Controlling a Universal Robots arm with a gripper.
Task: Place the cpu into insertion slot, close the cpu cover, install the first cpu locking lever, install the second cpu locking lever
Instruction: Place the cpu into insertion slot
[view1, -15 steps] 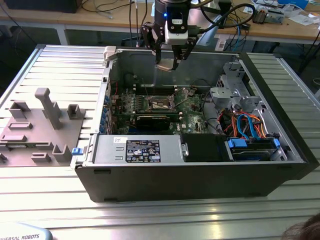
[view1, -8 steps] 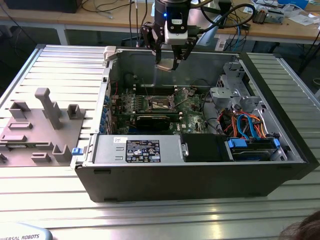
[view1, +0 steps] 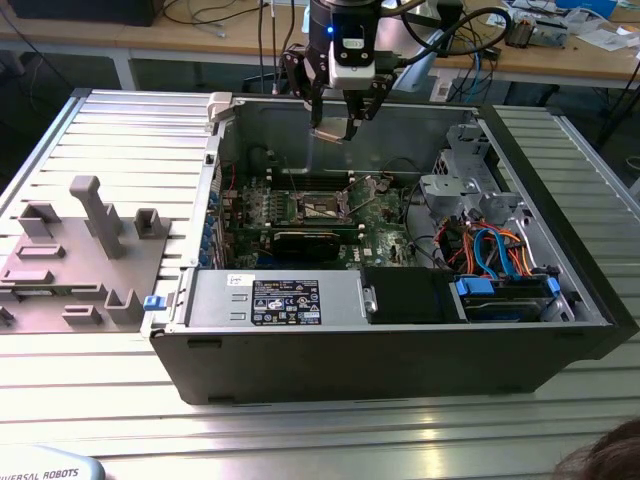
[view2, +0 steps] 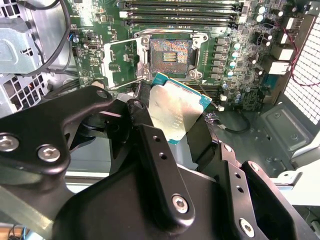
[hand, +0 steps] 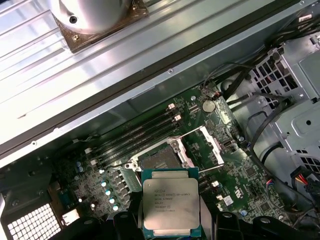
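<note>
The gripper is matte black, built of jointed bars under a white-and-black housing with a small blue light above it. Black cables loop off the arm's wrist. In the second wrist view the links are broad, rounded black plates, fastened with silver socket-head screws, and the narrow finger bar carries small drilled holes. The fingertips are black too, with rounded ends, in the first wrist view.

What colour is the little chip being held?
The cpu is silver-grey, green-edged; best in first wrist view.
</note>
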